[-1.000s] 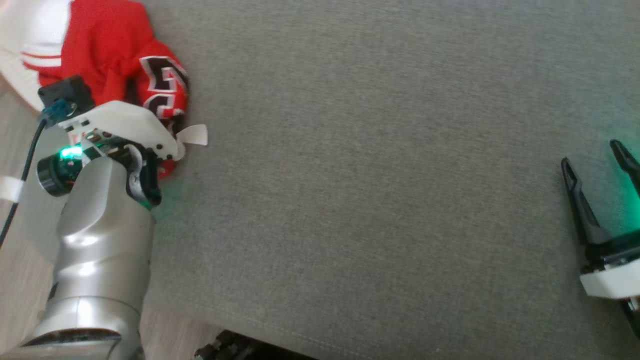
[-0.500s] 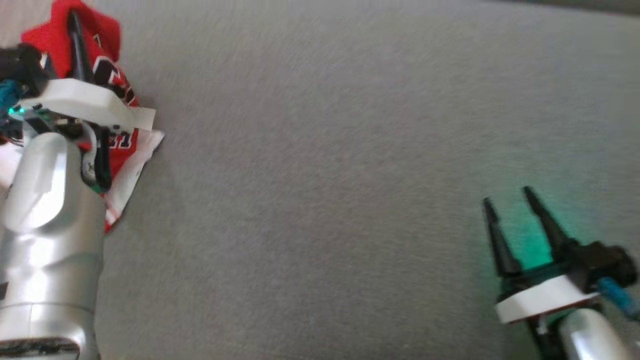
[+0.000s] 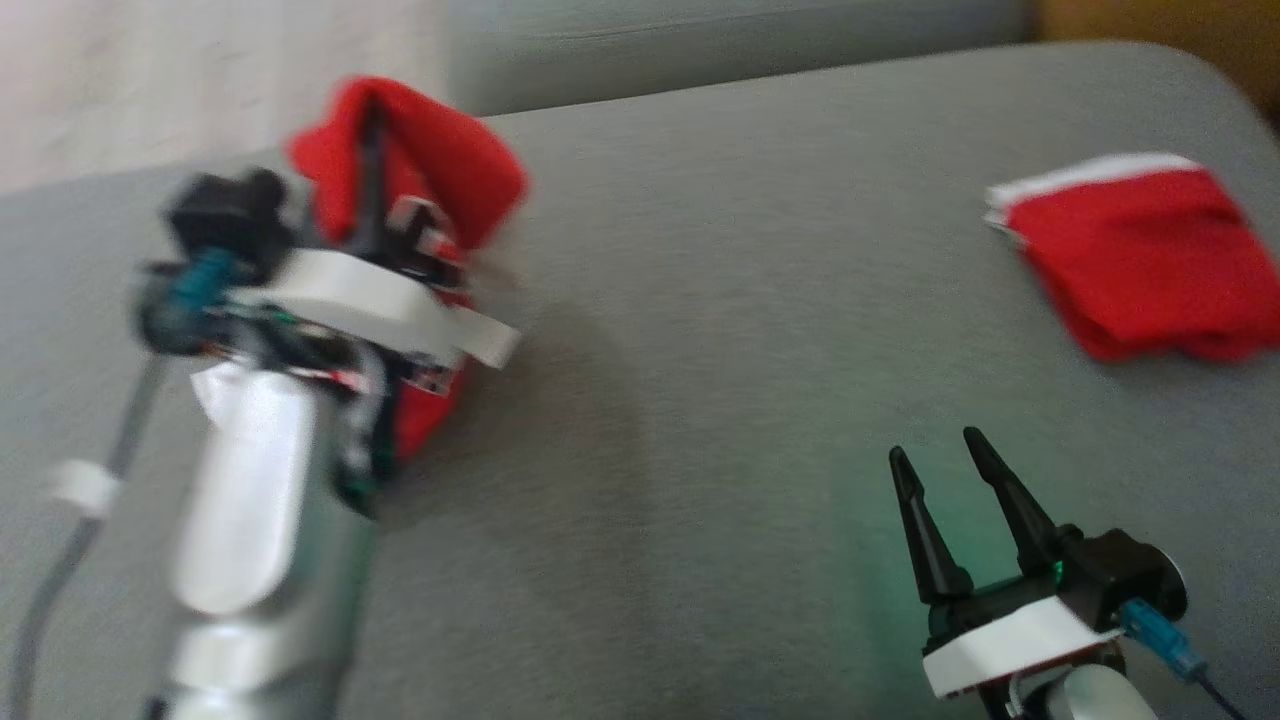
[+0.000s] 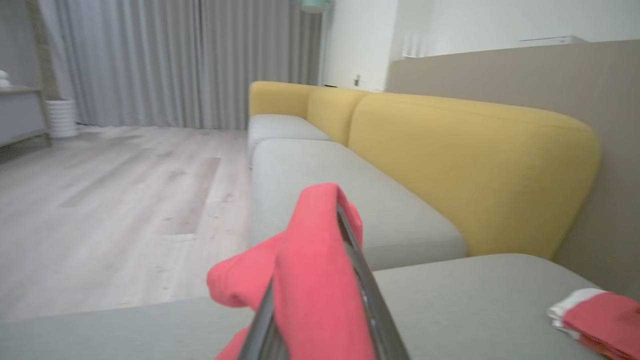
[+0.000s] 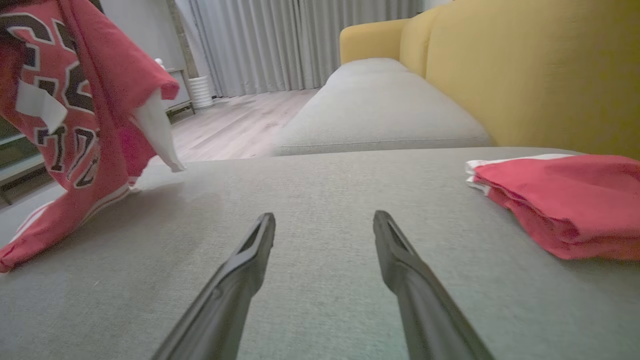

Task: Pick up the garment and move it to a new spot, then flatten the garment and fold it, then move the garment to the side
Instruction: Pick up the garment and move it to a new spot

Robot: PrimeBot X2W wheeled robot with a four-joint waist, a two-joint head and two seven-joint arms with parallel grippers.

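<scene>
The left gripper (image 3: 373, 150) is clamped on the garment (image 5: 85, 115). In the left wrist view a fold of red cloth runs up between its two dark fingers and spills over their tips. The head view is smeared by motion here, so how much cloth is caught cannot be told. The garment is a red jersey with black lettering edged in white and white stripes at the hem. It hangs from the gripper above the near-left part of the grey seat cushion (image 5: 320, 260). In the right wrist view its lower edge appears to trail down onto the cushion's left margin, while the bunched top is lifted well clear of the cushion.

The right gripper (image 3: 935, 450) holds nothing. Its fingers are spread, with bare cushion showing between them, and it hovers low over the near-right part of the cushion, well apart from the garment. A green glow falls on the fabric just beside it.

A folded red cloth (image 3: 1140, 260) with white trim lies flat on the cushion's far-right corner, near the yellow backrest (image 5: 540, 75) that rises behind the cushion. Past the cushion's far-left edge lie a pale wooden floor (image 4: 100, 200) and grey curtains (image 4: 150, 60).
</scene>
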